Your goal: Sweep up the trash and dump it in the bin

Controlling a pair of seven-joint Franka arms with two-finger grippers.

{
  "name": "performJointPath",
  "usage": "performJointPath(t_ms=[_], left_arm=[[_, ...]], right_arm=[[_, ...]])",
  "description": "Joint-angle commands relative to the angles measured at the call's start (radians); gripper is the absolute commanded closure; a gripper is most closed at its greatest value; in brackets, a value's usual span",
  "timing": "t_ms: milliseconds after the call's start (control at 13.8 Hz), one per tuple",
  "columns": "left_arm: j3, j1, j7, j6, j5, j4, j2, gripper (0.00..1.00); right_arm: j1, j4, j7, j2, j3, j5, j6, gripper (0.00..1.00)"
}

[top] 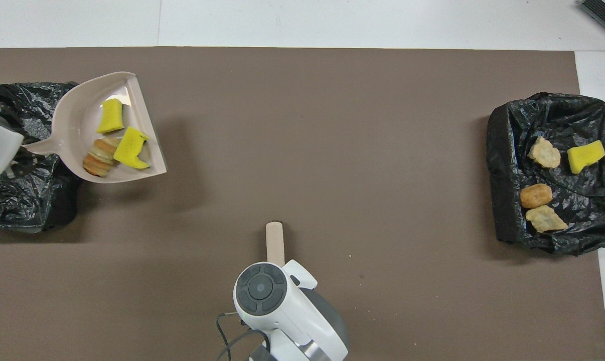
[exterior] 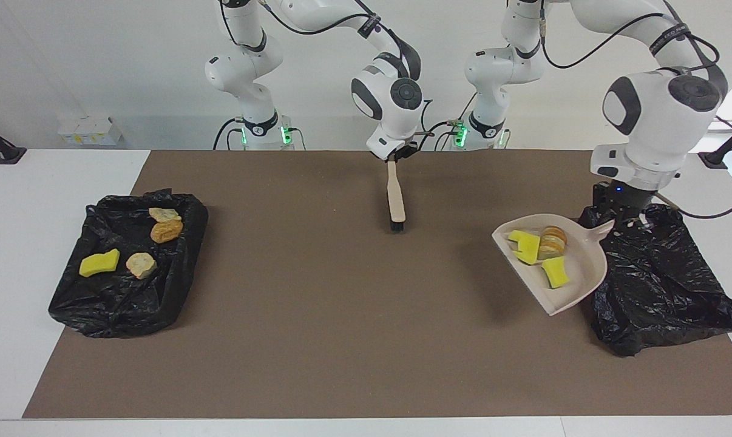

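Note:
A beige dustpan (exterior: pixel 569 267) hangs tilted in the air at the rim of the black-bagged bin (exterior: pixel 663 285) at the left arm's end. My left gripper (exterior: pixel 616 220) is shut on its handle, over the bin. In the pan lie three pieces of trash: two yellow sponge chunks (exterior: pixel 525 246) (exterior: pixel 555 271) and an orange-striped piece (exterior: pixel 552 241). From overhead the pan (top: pixel 77 120) overlaps the bin (top: pixel 16 195). My right gripper (exterior: pixel 396 156) is shut on the handle of the brush (exterior: pixel 395 203), which hangs bristles down over the middle of the mat.
A second black-bagged tray (exterior: pixel 123 285) sits at the right arm's end and holds several scraps: a yellow sponge (exterior: pixel 99 263), two pale lumps and a brown one (exterior: pixel 166 230). The brown mat (exterior: pixel 317 315) covers most of the white table.

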Motion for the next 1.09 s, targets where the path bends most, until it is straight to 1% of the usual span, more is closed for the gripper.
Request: performJointPath(t_ms=[0, 72, 145, 217, 362, 580, 652, 797, 942, 1015], left_arm=[[-0.013, 0.121, 0.107, -0.122, -0.043, 0.209, 0.116, 1.0], [-0.013, 0.163, 0.112, -0.151, -0.058, 0.26, 0.145, 1.0], [-0.016, 0.207, 0.124, -0.163, -0.061, 0.304, 0.167, 1.0], [-0.015, 0.235, 0.174, -0.162, -0.058, 0.33, 0.181, 1.0], [-0.012, 0.278, 0.311, -0.145, -0.011, 0.381, 0.207, 1.0], [-0.012, 0.284, 0.343, -0.122, 0.142, 0.443, 0.25, 1.0], [-0.012, 0.284, 0.381, -0.087, 0.21, 0.441, 0.261, 1.0], [-0.013, 0.275, 0.403, -0.032, 0.358, 0.432, 0.276, 1.0], [-0.013, 0.264, 0.396, -0.006, 0.49, 0.417, 0.276, 1.0], [-0.013, 0.26, 0.394, 0.023, 0.537, 0.404, 0.275, 1.0]], right_arm=[[0.006, -0.072, 0.014, -0.049, 0.0, 0.023, 0.039, 1.0], [0.005, -0.066, 0.017, -0.046, 0.0, 0.025, 0.032, 0.95], [0.003, -0.052, 0.02, -0.041, 0.0, 0.025, 0.018, 0.38], [0.003, -0.026, 0.023, -0.035, -0.002, 0.022, -0.008, 0.0], [-0.011, 0.02, 0.023, -0.035, -0.005, 0.015, -0.047, 0.0], [-0.06, 0.074, 0.013, -0.038, -0.009, 0.003, -0.083, 0.0], [-0.081, 0.086, 0.008, -0.044, -0.011, 0.002, -0.096, 0.0], [-0.13, 0.138, -0.024, -0.047, -0.011, -0.046, -0.151, 0.0], [-0.184, 0.186, -0.108, -0.049, -0.012, -0.083, -0.212, 0.0], [-0.223, 0.212, -0.16, -0.052, -0.012, -0.087, -0.237, 0.0]])
